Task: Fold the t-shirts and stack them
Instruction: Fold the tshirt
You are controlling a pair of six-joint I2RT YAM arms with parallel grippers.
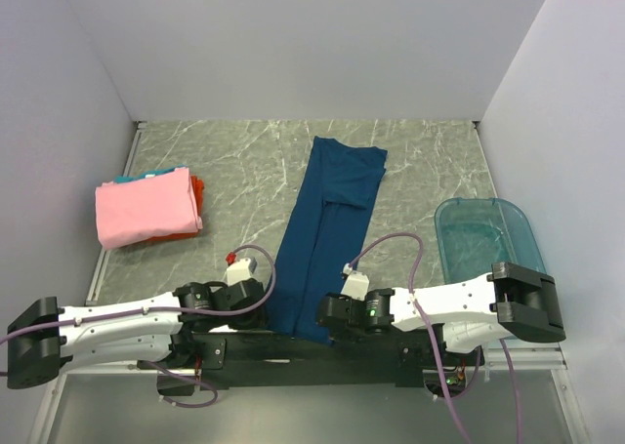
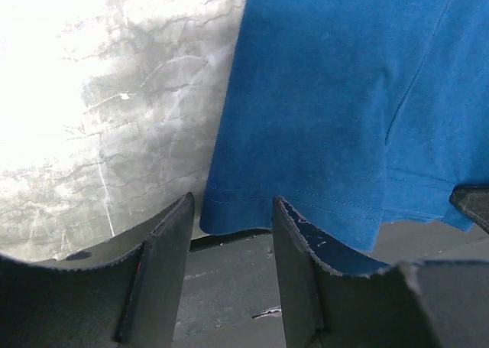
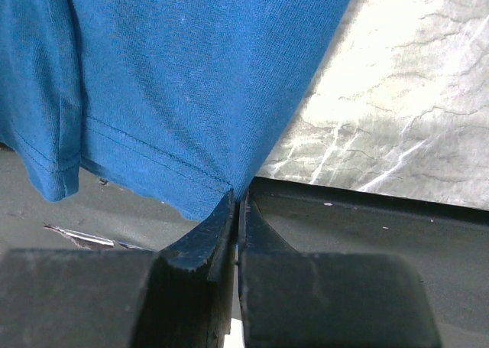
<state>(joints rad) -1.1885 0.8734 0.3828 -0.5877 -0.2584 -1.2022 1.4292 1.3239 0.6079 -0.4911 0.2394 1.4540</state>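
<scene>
Navy-blue cloth fills the middle of the bench [image 1: 234, 171]: the navy t-shirt [image 1: 327, 234] lies folded lengthwise into a long narrow strip, running from 12 o'clock down to 6 o'clock, with its stitched hem at the near edge, just over the dark base bar between the two arms. The right claw [image 3: 237, 199] sits at the hem's corner towards 5 o'clock; its jaws are pressed together with only a sliver of gap, and the corner of the hem is pinched at their tips. The left claw [image 2: 231, 203] is at the opposite hem corner, towards 7 o'clock, with its fingers [image 2: 164, 241] spread well apart and nothing held; the corner of the hem lies just beyond the tips, in line with the gap, and I cannot tell whether cloth touches either finger. At 9 o'clock a folded stack rests well apart from the navy strip: the pink t-shirt [image 1: 145, 208] on top, the orange t-shirt [image 1: 197, 192] showing along its right side, and a sliver of the teal t-shirt [image 1: 122, 179] at its far edge. At 4 o'clock stands a translucent teal tub [image 1: 485, 231], near the right arm's elbow.
</scene>
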